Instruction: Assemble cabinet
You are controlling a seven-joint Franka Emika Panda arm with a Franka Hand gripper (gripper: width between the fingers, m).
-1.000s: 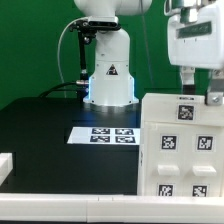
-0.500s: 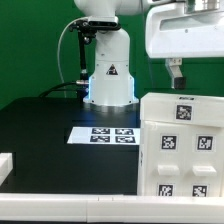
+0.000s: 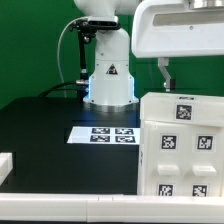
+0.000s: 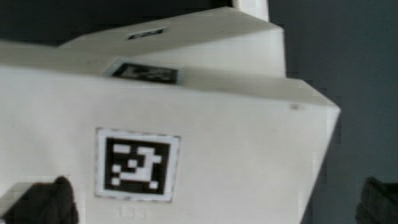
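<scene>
White plastic filled most of the wrist view: the cabinet [image 4: 178, 130] lay directly beneath the pincer [image 4: 214, 205], its broad face carrying a square black-and-white tag between the two dark fingertips [image 4: 45, 203] that showed at opposite edges of that picture. The fingertips stood far apart, one to each side of the tagged face, and neither pressed on the plastic, so the pincer was released and grasped nothing. A second, smaller tag sat on a farther face of the body, beyond an edge where the surfaces met at an angle.

From the exterior view the cabinet [image 3: 182, 145] stood on the black tabletop [image 3: 45, 125] under the pincer [image 3: 165, 75], its front showing several tags set in a grid. One dark finger [image 3: 163, 74] hung from the white wrist housing just above the cabinet's top edge, apart from it; the other finger could not be made out there. Whether anything lay in the cabinet's inner compartments could not be told, since only closed outer faces showed.

Away from the pincer, toward the exterior view's left, the marker board [image 3: 103, 134] lay flat on the tabletop in front of the arm's white base [image 3: 108, 75]. A small white block [image 3: 5, 166] rested at the far left edge, well apart from the pincer.
</scene>
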